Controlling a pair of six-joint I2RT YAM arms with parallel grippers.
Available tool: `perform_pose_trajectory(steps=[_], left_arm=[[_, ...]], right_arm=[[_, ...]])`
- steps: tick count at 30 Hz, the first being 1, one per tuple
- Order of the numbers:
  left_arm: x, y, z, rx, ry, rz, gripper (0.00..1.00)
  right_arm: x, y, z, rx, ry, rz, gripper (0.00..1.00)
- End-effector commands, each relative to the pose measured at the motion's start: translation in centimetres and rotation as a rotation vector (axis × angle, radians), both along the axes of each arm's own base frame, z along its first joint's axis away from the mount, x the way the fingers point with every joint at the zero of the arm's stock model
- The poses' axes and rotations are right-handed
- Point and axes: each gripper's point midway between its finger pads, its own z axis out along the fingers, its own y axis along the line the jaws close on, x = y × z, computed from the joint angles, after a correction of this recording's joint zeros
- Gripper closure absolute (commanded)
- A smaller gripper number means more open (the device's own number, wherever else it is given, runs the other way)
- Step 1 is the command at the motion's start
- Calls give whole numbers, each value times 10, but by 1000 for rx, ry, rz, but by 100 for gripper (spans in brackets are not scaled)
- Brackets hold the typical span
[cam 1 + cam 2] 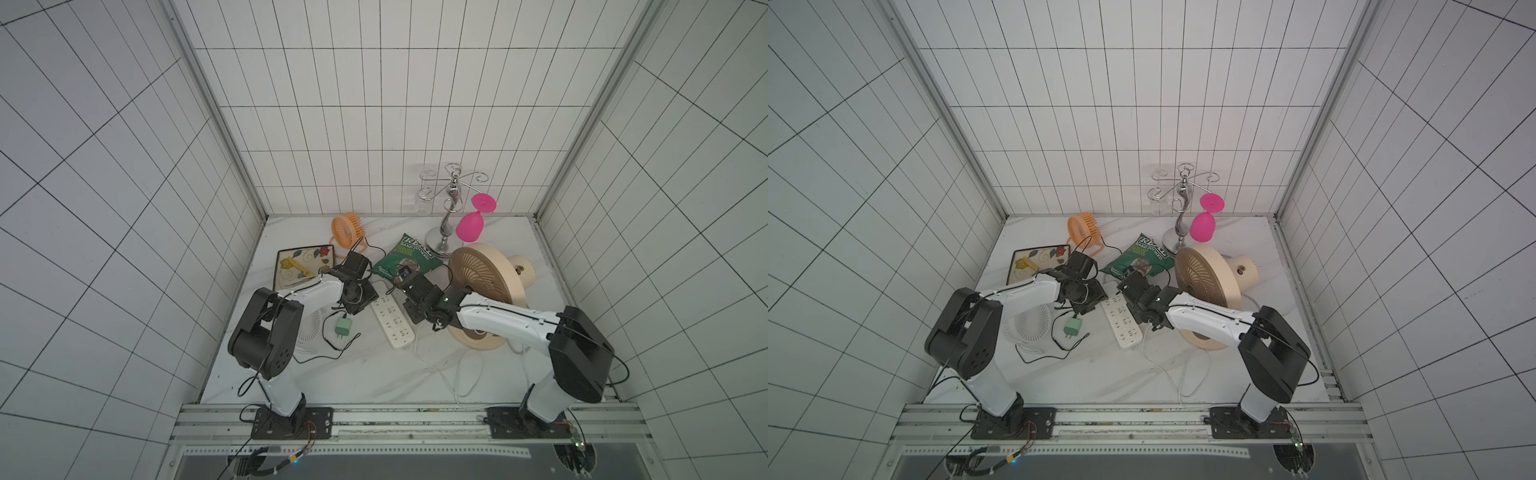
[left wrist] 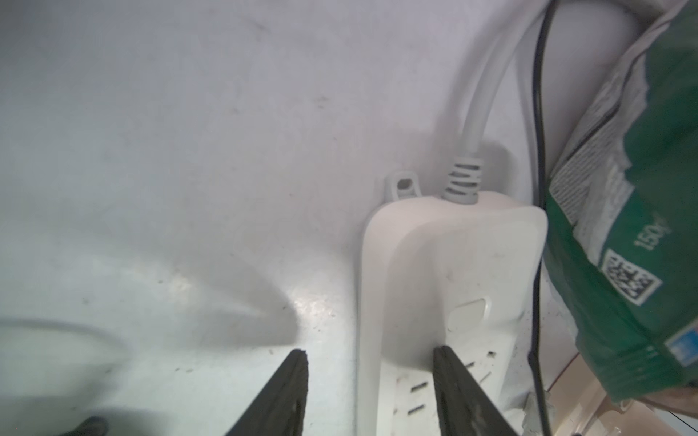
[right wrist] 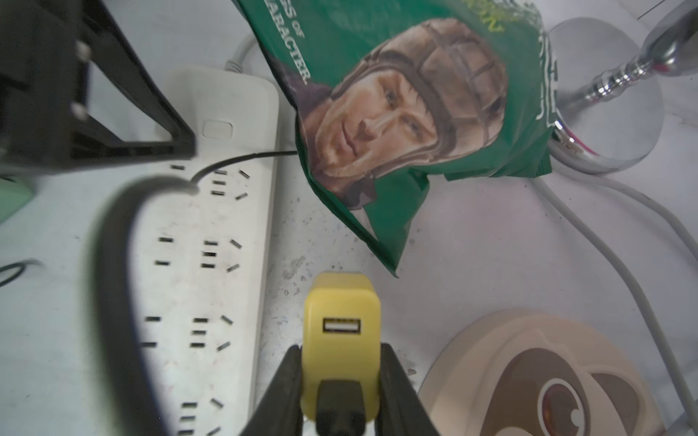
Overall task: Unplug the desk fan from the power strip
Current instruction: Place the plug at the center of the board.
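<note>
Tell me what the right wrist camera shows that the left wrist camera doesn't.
Only the right wrist view: a yellow charger with a black cable plugged in, clamped in the right jaws; a beige fan base; a chrome stand. Only the left wrist view: a small hanging loop and a printed square code. Both: the power strip, the green chip bag and a thin black cable.

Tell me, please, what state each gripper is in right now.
Left gripper: open, holding nothing, one finger over the power strip.
Right gripper: closed on the yellow USB charger.
</note>
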Motion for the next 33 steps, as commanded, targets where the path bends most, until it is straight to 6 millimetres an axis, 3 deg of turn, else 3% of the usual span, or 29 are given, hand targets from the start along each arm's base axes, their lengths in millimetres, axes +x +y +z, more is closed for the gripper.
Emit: perform_pose_trajectory(steps=[1, 5, 11, 15, 20, 23, 26, 30, 33], left_arm=[[11, 11, 33, 43, -48, 34, 44], [16, 15, 62, 50, -95, 67, 43], [17, 29, 97, 68, -161, 141, 39], [23, 43, 124, 82, -223, 190, 37], [30, 60, 160, 84, -313, 224, 37], [34, 66, 182, 95, -386, 223, 36], [36, 71, 199, 108, -437, 228, 36], [39, 79, 213, 133, -485, 245, 35], [42, 93, 220, 157, -523, 275, 33]], right_arm=[[15, -11, -15, -92, -7, -91, 79], [32, -4, -21, -116, -32, -129, 73], [32, 12, -16, -72, -23, -109, 24], [26, 16, 8, 2, -2, -98, 10], [18, 15, 66, 98, 14, -57, 5], [25, 6, 114, 172, 42, -60, 1], [42, -14, 172, 207, -36, -90, 1], [66, -58, 241, 275, -126, -166, 1], [86, -118, 281, 317, -184, -303, 1]])
